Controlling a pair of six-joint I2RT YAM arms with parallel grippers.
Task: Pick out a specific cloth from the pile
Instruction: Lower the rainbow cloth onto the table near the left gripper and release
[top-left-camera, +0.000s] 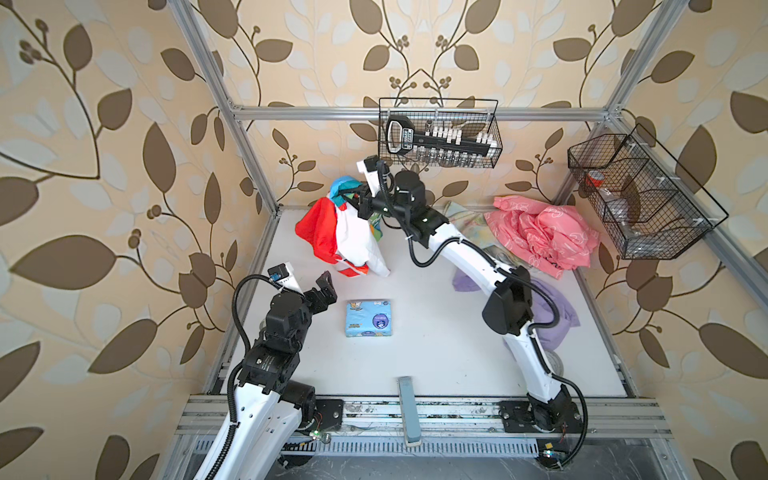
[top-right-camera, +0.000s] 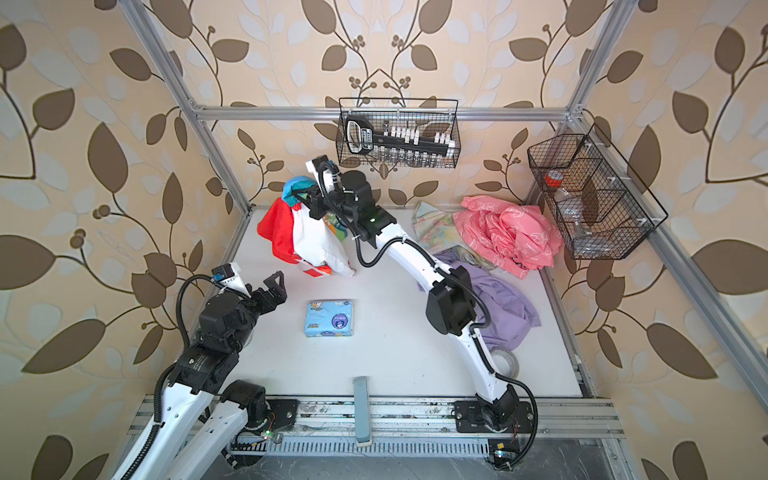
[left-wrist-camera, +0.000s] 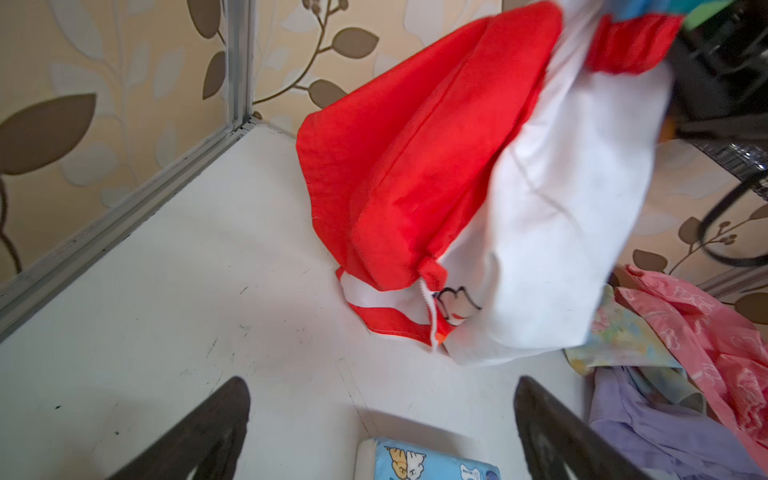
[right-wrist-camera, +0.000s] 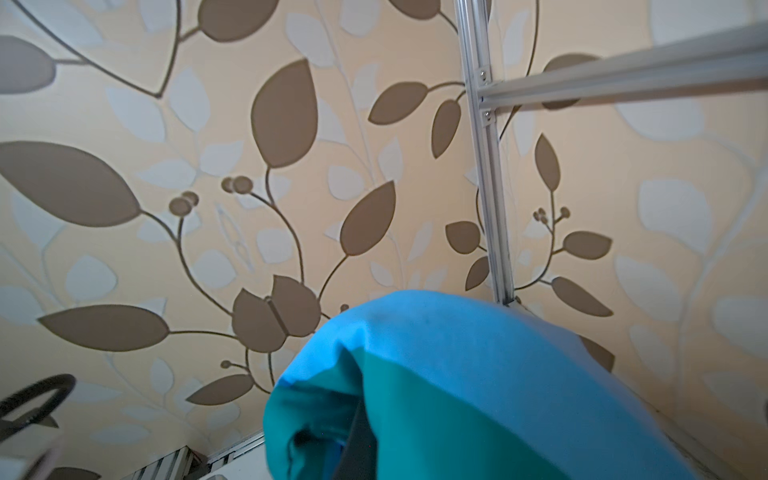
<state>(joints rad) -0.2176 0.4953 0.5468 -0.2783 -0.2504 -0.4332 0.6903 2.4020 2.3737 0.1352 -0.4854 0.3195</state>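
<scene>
My right gripper (top-left-camera: 358, 203) is clamped shut on the cloth (top-left-camera: 328, 232), pinching its blue-green striped top! The red and white parts hang straight down below those fingers, with the lower edge down at the table (top-left-camera: 436, 345). In the right wrist view, blue and green fabric bulges right over my fingers. The left gripper (top-left-camera: 326, 286) is spread wide and holding nothing, and the cloth hangs just ahead of its fingertips. A blue tissue packet (top-left-camera: 368, 318) lies on the table just beside those open fingers. The pile (top-left-camera: 540, 232) of pink, lilac and pastel sits well apart from my right fingers, back along that arm.
</scene>
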